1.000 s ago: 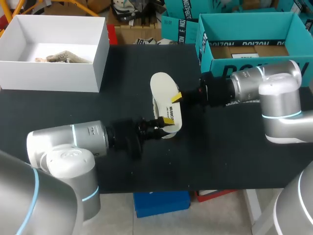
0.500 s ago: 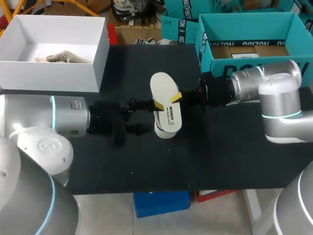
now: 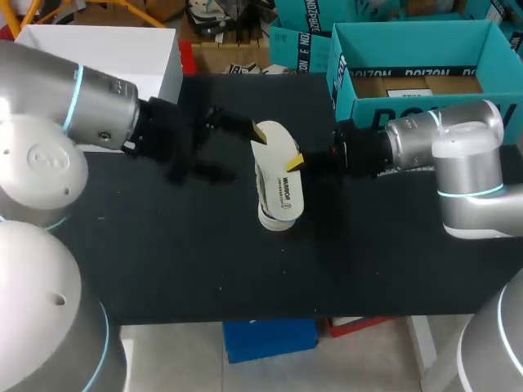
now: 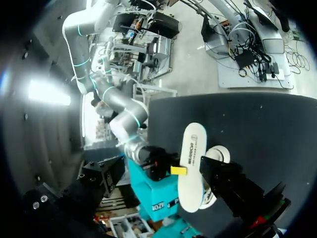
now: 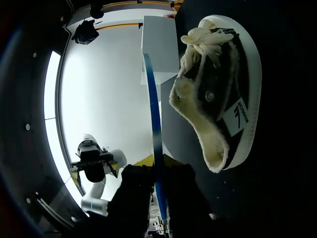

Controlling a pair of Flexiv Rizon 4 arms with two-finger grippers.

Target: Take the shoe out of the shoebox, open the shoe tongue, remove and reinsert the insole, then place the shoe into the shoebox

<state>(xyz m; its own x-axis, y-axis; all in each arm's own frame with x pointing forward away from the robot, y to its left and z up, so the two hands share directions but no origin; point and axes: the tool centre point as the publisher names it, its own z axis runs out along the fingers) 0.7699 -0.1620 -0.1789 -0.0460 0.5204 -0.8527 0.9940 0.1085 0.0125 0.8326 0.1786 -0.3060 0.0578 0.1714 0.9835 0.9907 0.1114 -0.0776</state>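
Insole point(image 3: 274, 155) above shoe point(image 5: 218, 84), edge pinched by right gripper point(image 3: 294, 162); left gripper point(image 3: 237, 153) spread wide near its end.

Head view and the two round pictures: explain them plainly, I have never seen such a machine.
This is a robot with two arms at a black table. The head view looks down from above and behind; each round picture comes from a camera on one wrist. The right pincer is shut on a white insole, held close to the shoe, which stands on its sole. The left pincer is open near the insole, holding nothing. A white box stands at the far left.
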